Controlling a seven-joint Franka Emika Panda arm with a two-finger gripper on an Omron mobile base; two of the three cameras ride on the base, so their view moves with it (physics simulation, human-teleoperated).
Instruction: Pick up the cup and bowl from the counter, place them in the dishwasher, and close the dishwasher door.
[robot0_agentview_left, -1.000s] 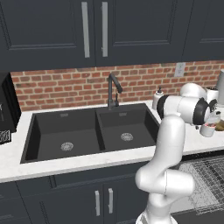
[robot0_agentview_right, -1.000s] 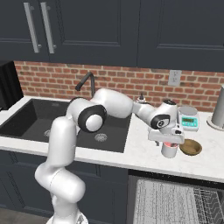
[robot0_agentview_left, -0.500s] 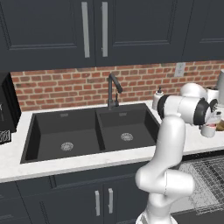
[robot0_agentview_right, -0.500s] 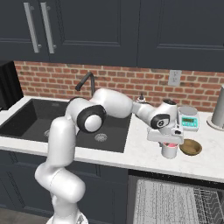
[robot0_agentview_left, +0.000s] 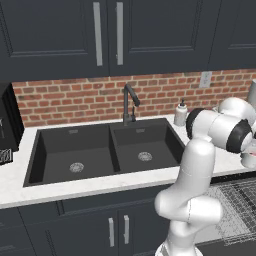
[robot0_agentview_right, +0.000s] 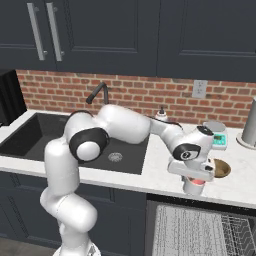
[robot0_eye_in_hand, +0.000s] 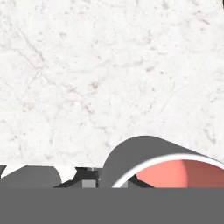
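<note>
The cup (robot0_agentview_right: 194, 187), pale with a red-orange inside, hangs under my hand at the front edge of the counter (robot0_agentview_right: 165, 182). My gripper (robot0_agentview_right: 193, 179) is shut on the cup from above. In the hand view the cup's rim and red inside (robot0_eye_in_hand: 175, 171) show at the bottom right over the marbled counter (robot0_eye_in_hand: 100, 70). The cup (robot0_agentview_left: 248, 159) also shows at the right edge of the left base view. The dark-brown bowl (robot0_agentview_right: 220, 168) rests on the counter just behind and right of the cup. Below stands the dishwasher with its wire rack (robot0_agentview_right: 200, 231) pulled out.
A black double sink (robot0_agentview_left: 105, 152) with a faucet (robot0_agentview_left: 128, 102) lies to the left. A white pump bottle (robot0_agentview_left: 181, 114), a small scale (robot0_agentview_right: 218, 138) and a tall grey vessel (robot0_agentview_right: 249, 125) stand along the brick wall. Cupboards with bar handles (robot0_agentview_left: 107, 32) hang above.
My hand has carried the cup away from the bowl toward the counter's front edge, over the dishwasher side. The bowl has stayed in place.
</note>
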